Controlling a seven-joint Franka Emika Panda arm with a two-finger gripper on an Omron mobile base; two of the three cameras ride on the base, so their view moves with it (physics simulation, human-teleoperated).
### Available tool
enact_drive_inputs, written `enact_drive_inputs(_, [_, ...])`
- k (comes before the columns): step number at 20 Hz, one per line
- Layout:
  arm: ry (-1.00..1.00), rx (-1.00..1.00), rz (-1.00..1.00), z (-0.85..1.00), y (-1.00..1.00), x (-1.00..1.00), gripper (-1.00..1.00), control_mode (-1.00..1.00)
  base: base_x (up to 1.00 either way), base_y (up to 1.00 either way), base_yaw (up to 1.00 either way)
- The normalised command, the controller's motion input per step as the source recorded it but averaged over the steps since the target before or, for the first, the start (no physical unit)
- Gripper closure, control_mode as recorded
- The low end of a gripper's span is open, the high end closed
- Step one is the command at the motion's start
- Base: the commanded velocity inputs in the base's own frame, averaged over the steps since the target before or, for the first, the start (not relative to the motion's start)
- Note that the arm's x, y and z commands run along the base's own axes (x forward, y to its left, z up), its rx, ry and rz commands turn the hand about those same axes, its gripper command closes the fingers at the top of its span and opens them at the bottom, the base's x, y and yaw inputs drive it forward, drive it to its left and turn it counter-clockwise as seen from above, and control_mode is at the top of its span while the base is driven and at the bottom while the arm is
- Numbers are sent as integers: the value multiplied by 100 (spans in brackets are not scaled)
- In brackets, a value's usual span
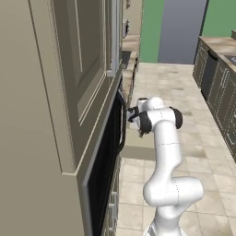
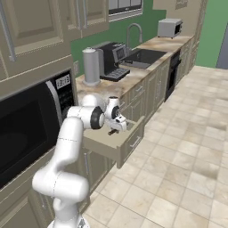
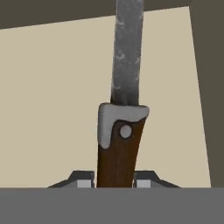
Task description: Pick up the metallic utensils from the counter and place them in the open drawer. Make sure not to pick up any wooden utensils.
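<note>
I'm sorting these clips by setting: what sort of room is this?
A home kitchen, rendered rather than real. A counter carries a sink with a tap, a coffee machine and a toaster, and a microwave sits among tan cabinets.

Setting: a rendered home kitchen. Evidence, placed relative to the steel sink (image 2: 141, 56) with its arched faucet (image 2: 133, 32): sink is set in a marbled table (image 2: 153, 46) over tan panelled cabinets (image 2: 156, 84); a toaster (image 2: 169, 27) beyond it, a coffee machine (image 2: 112, 59) and paper towel roll (image 2: 91, 66) on its near side, a built-in microwave (image 2: 31, 120) nearer still. Green walls (image 2: 118, 31) behind the sink, beige floor tiles (image 2: 187, 133) in front, an open drawer (image 2: 116, 141) below the near table run.
</note>
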Motion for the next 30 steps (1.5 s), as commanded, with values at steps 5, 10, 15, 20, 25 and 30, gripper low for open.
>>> enact_drive_inputs(5, [0, 0, 1, -72, 0, 40, -100, -100, 0, 0, 0])
enact_drive_inputs(10, [-13, 0, 2, -39, -9, 13, -100, -100, 0, 0, 0])
enact_drive_inputs(15, [-4, 9, -1, 47, -26, -11, -100, -100, 0, 0, 0])
enact_drive_inputs(20, [-18, 1, -8, 100, -9, -46, -100, -100, 0, 0, 0])
enact_drive_inputs(25, [-10, 0, -13, 87, -25, -82, -100, -100, 0, 0, 0])
enact_drive_inputs(30, [0, 0, -2, -10, -44, -100, -100, -100, 0, 0, 0])
